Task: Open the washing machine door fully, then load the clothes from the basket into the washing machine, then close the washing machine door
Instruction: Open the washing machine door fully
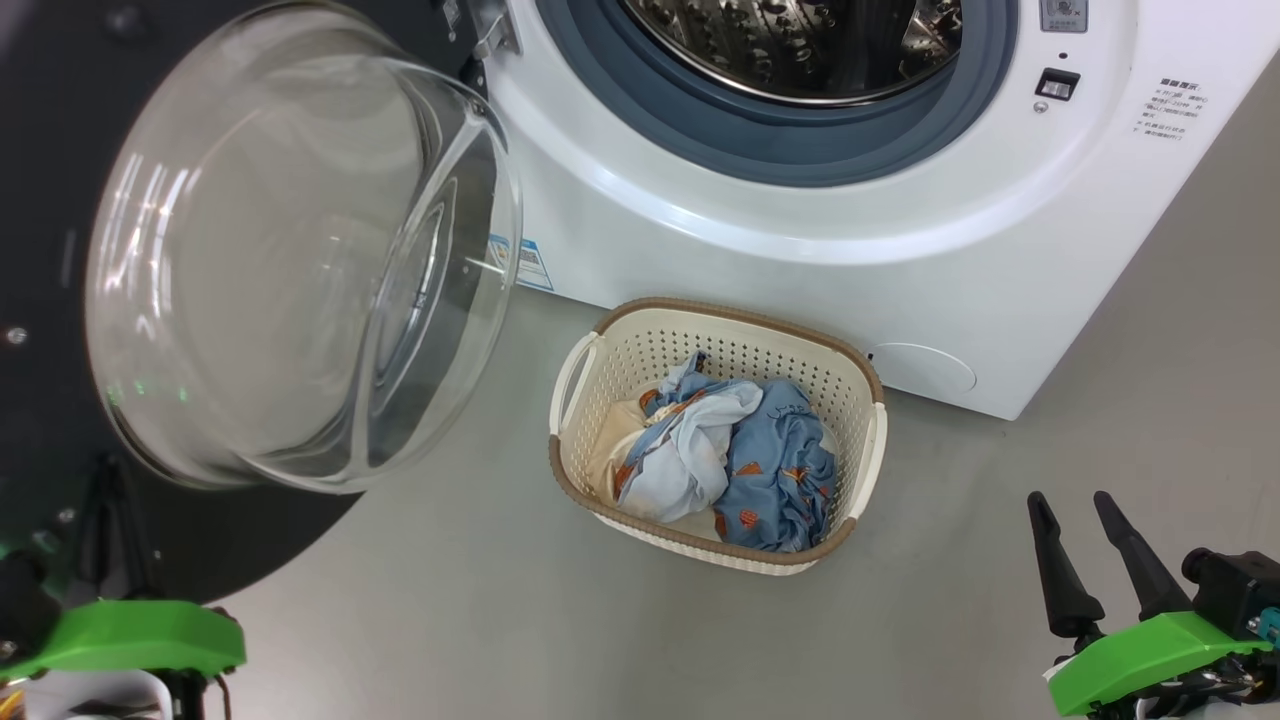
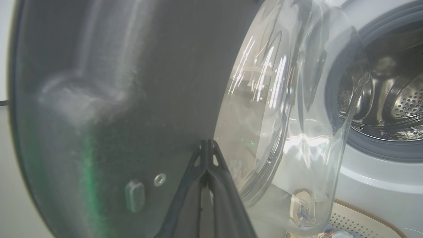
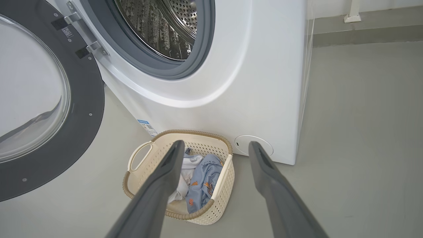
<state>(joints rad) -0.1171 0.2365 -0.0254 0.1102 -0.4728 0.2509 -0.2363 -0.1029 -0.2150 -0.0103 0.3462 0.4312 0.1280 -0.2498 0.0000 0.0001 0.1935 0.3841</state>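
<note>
R pincer (image 1: 1068, 498) wide; clothes (image 1: 730, 450) in basket (image 1: 742, 316)

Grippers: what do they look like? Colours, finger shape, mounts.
Each has two long, dark, tapering fingers on a bright green base. The left gripper has triangular cut-outs near its fingertips. The right gripper has smooth, pointed fingers. A black block with a small teal part sits beside its base.

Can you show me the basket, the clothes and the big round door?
basket (image 1: 680, 345): head view, cream back wall.
clothes (image 1: 780, 450): head view, blue printed fabric.
washing machine door (image 1: 280, 270): head view, clear glass bowl.
</note>
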